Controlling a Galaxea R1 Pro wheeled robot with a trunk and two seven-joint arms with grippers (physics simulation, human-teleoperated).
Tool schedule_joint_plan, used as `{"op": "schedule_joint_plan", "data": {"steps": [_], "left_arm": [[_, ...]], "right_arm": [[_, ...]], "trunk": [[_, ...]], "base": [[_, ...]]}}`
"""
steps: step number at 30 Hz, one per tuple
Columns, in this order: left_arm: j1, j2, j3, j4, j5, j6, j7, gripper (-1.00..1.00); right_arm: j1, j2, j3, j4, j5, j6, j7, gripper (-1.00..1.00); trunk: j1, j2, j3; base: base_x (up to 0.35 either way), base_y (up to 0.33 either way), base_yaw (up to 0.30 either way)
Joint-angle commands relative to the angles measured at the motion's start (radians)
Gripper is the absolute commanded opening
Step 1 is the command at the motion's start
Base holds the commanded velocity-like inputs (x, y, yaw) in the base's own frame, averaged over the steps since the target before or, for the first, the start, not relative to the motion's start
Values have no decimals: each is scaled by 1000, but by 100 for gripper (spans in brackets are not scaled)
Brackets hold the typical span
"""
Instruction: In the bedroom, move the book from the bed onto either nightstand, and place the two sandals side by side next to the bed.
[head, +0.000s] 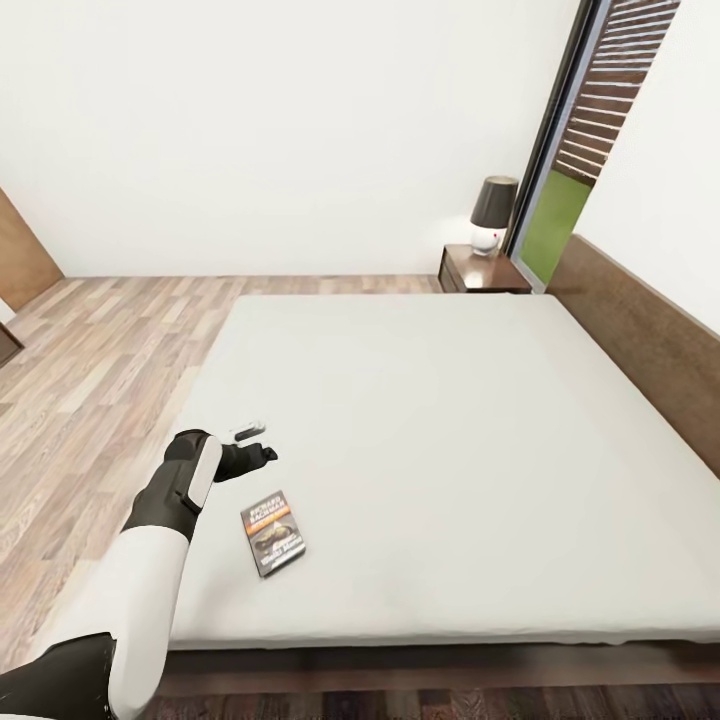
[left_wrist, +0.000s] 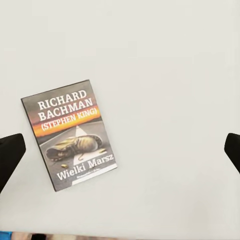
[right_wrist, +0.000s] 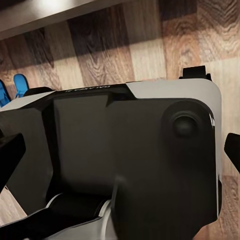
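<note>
In the head view, the bed (head: 450, 440) is seen filling most of the frame, its off-white mattress bare but for the book (head: 273, 532), which lies flat near the foot edge on the robot's left side. The left arm is extended over the mattress, and the left gripper (head: 255, 458) is held just above and beyond the book, apart from it. How far the fingers are spread cannot be judged from this angle.

That is settled by the left wrist view: 2 dark fingertips (left_wrist: 10, 155) are seen at opposite edges of the frame, spread wide, with nothing held between them. The book (left_wrist: 70, 134) lies below, nearer 1 fingertip than the other, tilted, untouched. Its cover can be read here: "RICHARD BACHMAN (STEPHEN KING)" and "Wielki Marsz", over an orange band and a worn boot. None of this is legible from the head.

The nightstand (head: 483, 272) is shown by the head view only at the far side of the bed, beside the headboard (head: 640, 330), with a dark-shaded lamp (head: 492, 214) on it and a tall window (head: 580, 140) just behind. Wood floor (head: 90, 370) lies to the left.

In the right wrist view, the right gripper (right_wrist: 120, 152) is held wide, its tips at the frame edges, over the robot's own dark and white body. Beyond it, on the wood floor, 2 blue sandals (right_wrist: 12, 90) are partly seen, near the bed frame's edge.
</note>
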Motion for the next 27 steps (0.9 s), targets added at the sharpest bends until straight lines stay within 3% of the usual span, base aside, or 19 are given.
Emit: {"op": "schedule_joint_plan", "data": {"steps": [1, 27], "left_arm": [[-1, -1, 3, -1, 10, 5, 7, 100], [-1, -1, 2, -1, 11, 3, 7, 100]], "right_arm": [[-2, 0, 4, 5, -7, -7, 5, 100], [-2, 0, 4, 5, -7, -7, 5, 100]], "trunk": [[0, -1, -3], [0, -1, -43]], "base": [[0, 0, 0], [0, 0, 0]]}}
